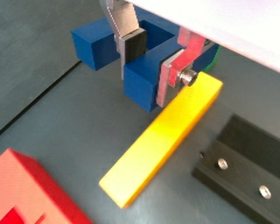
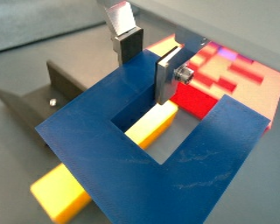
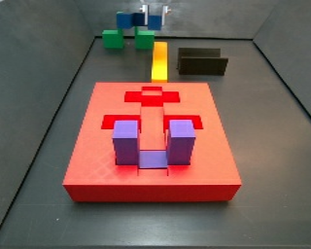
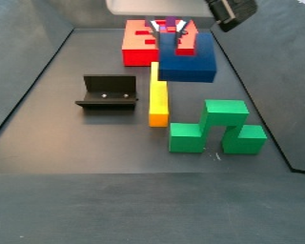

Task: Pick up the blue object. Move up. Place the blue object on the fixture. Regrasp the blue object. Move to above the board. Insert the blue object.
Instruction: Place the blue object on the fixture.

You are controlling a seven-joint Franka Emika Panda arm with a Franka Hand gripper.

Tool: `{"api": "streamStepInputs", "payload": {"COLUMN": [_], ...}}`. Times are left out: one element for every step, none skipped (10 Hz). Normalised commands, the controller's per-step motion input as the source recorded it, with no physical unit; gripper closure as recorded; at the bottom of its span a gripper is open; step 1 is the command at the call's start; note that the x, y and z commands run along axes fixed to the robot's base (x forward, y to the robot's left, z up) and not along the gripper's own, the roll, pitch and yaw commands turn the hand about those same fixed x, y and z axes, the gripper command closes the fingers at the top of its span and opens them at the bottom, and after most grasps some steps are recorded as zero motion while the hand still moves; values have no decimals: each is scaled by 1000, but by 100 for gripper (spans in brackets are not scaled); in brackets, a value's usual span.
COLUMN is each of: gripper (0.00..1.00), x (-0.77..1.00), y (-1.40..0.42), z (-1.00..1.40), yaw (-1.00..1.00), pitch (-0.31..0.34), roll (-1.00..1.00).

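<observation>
The blue object (image 1: 94, 48) is a dark blue U-shaped block at the far end of the floor, beyond the board (image 3: 152, 170) in a side view. My gripper (image 1: 143, 92) is shut on it. One dark pad sits inside the U and the other silver finger (image 1: 171, 77) presses one arm's outer face. In a wrist view the blue object (image 2: 201, 175) fills the frame under the gripper (image 2: 143, 84). In both side views the blue object (image 3: 125, 18) (image 4: 191, 65) sits below the gripper (image 3: 152, 14) (image 4: 171, 29). The black fixture (image 4: 108, 92) (image 3: 201, 61) stands apart, across the yellow bar.
A long yellow bar (image 4: 156, 91) (image 1: 166, 140) lies between the fixture (image 1: 254, 166) and the blue object, and shows through the U's gap. A green block lies near it. A purple U-shaped block (image 3: 149, 141) sits in the red board (image 4: 140, 40). Dark walls ring the floor.
</observation>
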Motion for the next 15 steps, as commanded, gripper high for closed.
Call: {"api": "streamStepInputs", "payload": {"gripper": [100,100,100,100,100,100,100,100,100,100,100,100,100,100,100], "x": [737,740,757,771,849,943,963,971,966,969,934,1000,1000,1000,823], "y": [0,0,0,0,0,-3,-26,-11,0,0,0,0,0,6,0], "z": [180,157,146,77,0,0,0,0,0,0,0,0,-106,-186,-291], "yaw": [-109,-74,-69,-69,-100,-97,-126,-111,-77,-54,-31,0,-11,0,0], "pitch": [0,0,0,0,0,89,117,100,60,51,29,26,31,100,71], "roll": [-991,-980,-980,-940,-820,-740,-711,-700,-694,-669,-666,-566,-406,-137,17]}}
